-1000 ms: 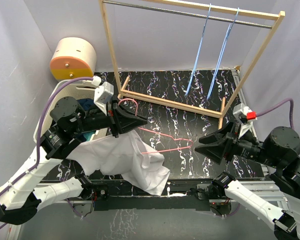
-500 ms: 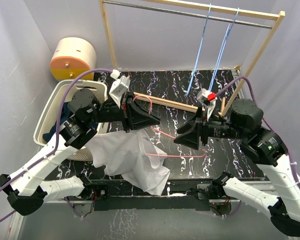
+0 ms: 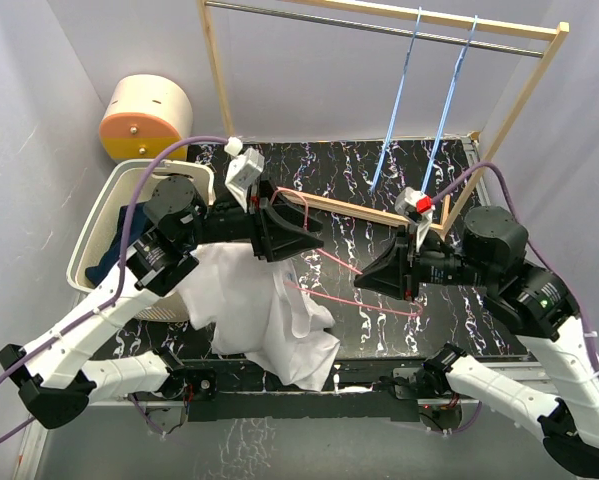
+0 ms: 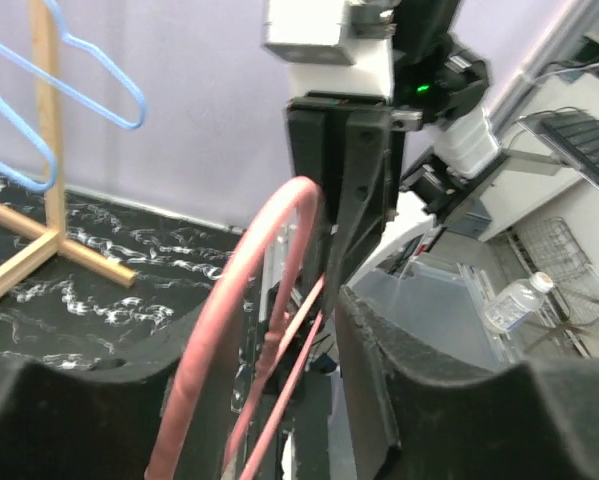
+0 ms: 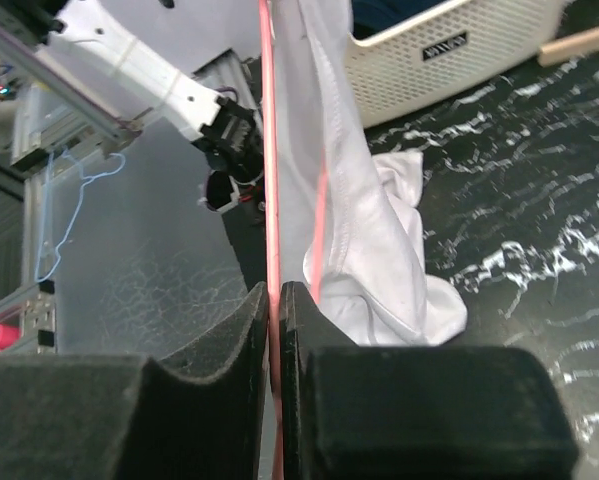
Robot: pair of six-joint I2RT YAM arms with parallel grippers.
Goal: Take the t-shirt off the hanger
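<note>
A pink wire hanger (image 3: 341, 263) stretches between my two grippers above the dark marbled table. My left gripper (image 3: 314, 240) is opening around its neck: in the left wrist view the thick hook (image 4: 244, 300) and thin wires fill the gap between the fingers of the gripper (image 4: 269, 400). My right gripper (image 3: 364, 282) is shut on the hanger's wire, which is pinched thinly between the jaws (image 5: 268, 150) of the gripper (image 5: 275, 300). The white t-shirt (image 3: 249, 310) hangs bunched below the left gripper down to the table's front edge. It also shows in the right wrist view (image 5: 369, 230).
A white laundry basket (image 3: 99, 225) with dark blue cloth stands at the left, also in the right wrist view (image 5: 449, 50). A wooden rack (image 3: 219, 100) with two blue hangers (image 3: 394, 110) stands at the back. A cream and orange drum (image 3: 144, 115) sits far left.
My right gripper swung in from the right and closed on the hanger's wire. My left gripper carried the hanger to the right. The shirt hangs lower along the hanger.
</note>
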